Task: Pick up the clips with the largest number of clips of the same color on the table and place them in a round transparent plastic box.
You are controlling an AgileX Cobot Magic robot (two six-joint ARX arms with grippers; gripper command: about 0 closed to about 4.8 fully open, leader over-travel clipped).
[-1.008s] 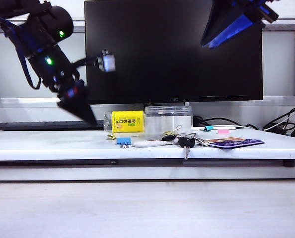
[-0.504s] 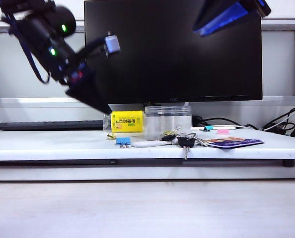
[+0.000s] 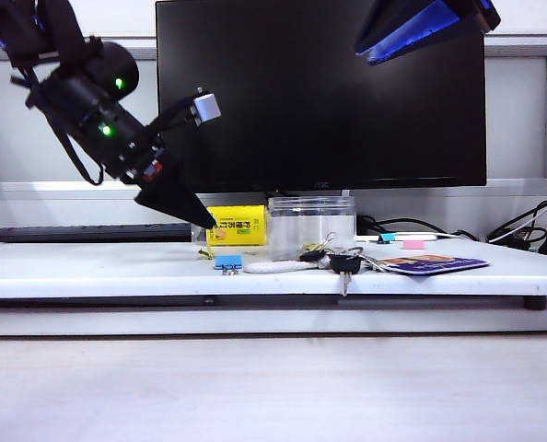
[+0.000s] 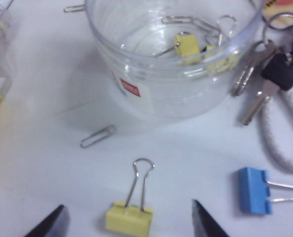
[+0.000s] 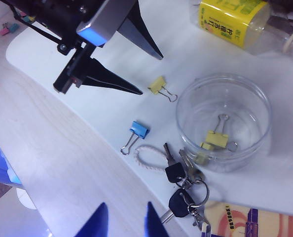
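One pale-yellow clip (image 4: 129, 217) lies on the white table between the fingers of my left gripper (image 4: 128, 205), which is open and hovers just above it without touching. The right wrist view shows that same clip (image 5: 158, 85) beside the left gripper (image 5: 152, 75). The round transparent plastic box (image 4: 136, 74) stands just beyond it with two yellow clips (image 4: 188, 47) inside. My right gripper (image 5: 127, 203) is nearly closed and empty, high above the table's front edge, at the top of the exterior view (image 3: 366, 51).
A blue binder clip (image 4: 255, 190) and a bunch of keys (image 4: 265, 84) on a white cord lie beside the box. A loose paper clip (image 4: 97, 136) is near the box wall. A yellow-labelled container (image 3: 237, 226), a monitor (image 3: 320, 92) and teal (image 3: 387, 238) and pink (image 3: 413, 244) clips sit behind.
My left gripper has swung to the right, its tips now low beside the yellow-labelled container. The right gripper has shifted slightly left at the top of the view.
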